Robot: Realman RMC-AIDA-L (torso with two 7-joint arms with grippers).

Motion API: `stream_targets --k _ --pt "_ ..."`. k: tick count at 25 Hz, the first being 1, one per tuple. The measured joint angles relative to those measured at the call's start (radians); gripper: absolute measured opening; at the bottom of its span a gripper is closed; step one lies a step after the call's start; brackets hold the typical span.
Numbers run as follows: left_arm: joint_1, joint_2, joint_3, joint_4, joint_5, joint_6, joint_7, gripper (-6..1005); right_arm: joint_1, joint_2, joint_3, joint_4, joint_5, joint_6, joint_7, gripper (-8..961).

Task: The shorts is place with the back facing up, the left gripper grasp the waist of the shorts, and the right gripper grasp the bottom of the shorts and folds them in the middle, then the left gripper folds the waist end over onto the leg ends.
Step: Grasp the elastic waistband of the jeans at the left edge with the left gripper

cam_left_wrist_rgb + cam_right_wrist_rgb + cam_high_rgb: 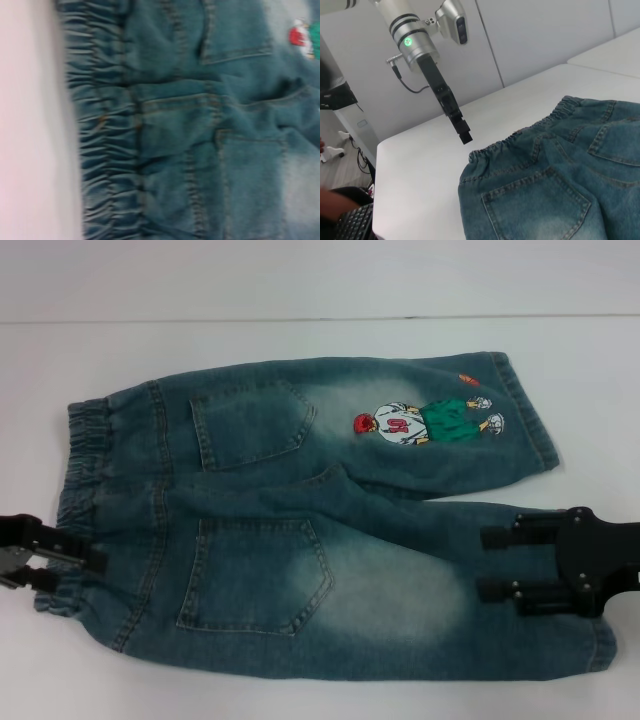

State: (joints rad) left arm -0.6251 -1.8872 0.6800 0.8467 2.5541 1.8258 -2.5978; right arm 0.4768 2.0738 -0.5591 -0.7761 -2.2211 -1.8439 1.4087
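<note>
Head view: faded blue-green denim shorts (pixel 320 515) flat on white worktop (pixel 300 300), long axis sideways, waist by open, empty left end effector (pixel 50 558), hems under open right end effector (pixel 497 565).

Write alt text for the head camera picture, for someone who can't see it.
Denim shorts lie flat, back pockets up, on a white table, elastic waist on the left, leg hems on the right. The left gripper is at the waistband's near corner, and the right gripper, open, is over the nearer leg. The far leg shows an embroidered cartoon figure.
</note>
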Motion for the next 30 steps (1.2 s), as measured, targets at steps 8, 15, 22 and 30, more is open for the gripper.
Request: stream_targets --k 8,15,22,30 --pt "-0.004 -0.009 0.019 -0.010 0.074 -0.078 -0.016 883 0.015 0.000 -0.020 0.001 0.000 0.003 0.000 726" --pt "-0.023 -0.020 0.026 -0.023 0.141 -0.104 -0.023 883 0.016 0.000 -0.021 0.001 0.000 0.004 0.001 726" --pt "-0.029 -0.025 0.028 -0.023 0.169 -0.124 -0.024 883 0.016 0.000 -0.021 0.004 0.000 0.009 -0.006 725" --pt "-0.040 -0.030 0.027 -0.037 0.193 -0.143 -0.026 882 0.017 0.000 -0.022 0.007 0.000 0.016 -0.007 726"
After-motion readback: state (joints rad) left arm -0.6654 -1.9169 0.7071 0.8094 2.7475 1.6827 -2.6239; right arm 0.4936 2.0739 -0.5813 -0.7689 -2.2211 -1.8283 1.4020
